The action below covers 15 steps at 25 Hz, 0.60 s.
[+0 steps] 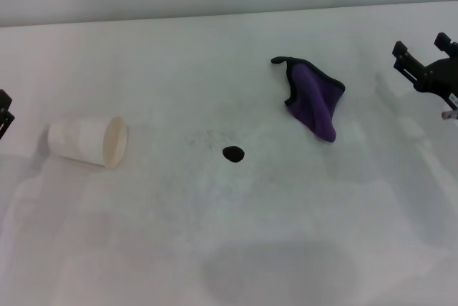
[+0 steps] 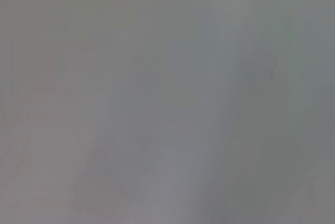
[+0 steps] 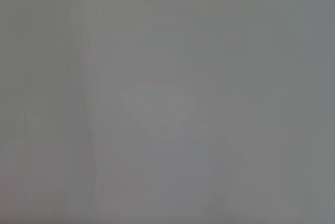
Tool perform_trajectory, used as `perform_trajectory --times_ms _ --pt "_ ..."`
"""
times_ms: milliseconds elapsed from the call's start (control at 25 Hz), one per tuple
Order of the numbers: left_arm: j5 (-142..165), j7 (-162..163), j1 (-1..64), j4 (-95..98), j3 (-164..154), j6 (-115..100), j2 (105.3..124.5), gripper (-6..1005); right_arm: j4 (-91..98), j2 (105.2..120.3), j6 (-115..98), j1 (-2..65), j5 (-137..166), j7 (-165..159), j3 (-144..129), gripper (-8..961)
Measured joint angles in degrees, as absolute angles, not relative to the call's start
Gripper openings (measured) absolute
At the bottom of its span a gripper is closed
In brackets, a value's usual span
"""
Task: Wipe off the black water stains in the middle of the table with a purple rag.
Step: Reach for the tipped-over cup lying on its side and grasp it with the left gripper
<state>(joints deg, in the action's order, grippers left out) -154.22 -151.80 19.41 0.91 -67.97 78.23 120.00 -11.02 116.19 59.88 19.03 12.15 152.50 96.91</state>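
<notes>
In the head view the purple rag [image 1: 315,98] lies crumpled on the white table [image 1: 236,234], right of centre, with its black corner loop at the far end. The black water stain [image 1: 233,154] is a small glossy oval near the table's middle, nearer and to the left of the rag, apart from it. My right gripper [image 1: 418,59] hovers at the right edge, well to the right of the rag. My left gripper [image 1: 3,109] barely shows at the left edge. Both wrist views show only plain grey surface.
A white paper cup [image 1: 89,141] lies on its side at the left of the table, its mouth facing right. Faint grey speckles [image 1: 204,136] sit just beyond the stain. The table's far edge meets a pale wall.
</notes>
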Motion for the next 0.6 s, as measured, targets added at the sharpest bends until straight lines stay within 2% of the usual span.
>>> perform_trajectory --times_ms 600 --pt "-153.14 -150.41 19.01 0.99 -67.63 78.68 119.97 887 -10.97 116.19 59.94 18.07 12.05 151.74 94.84 870"
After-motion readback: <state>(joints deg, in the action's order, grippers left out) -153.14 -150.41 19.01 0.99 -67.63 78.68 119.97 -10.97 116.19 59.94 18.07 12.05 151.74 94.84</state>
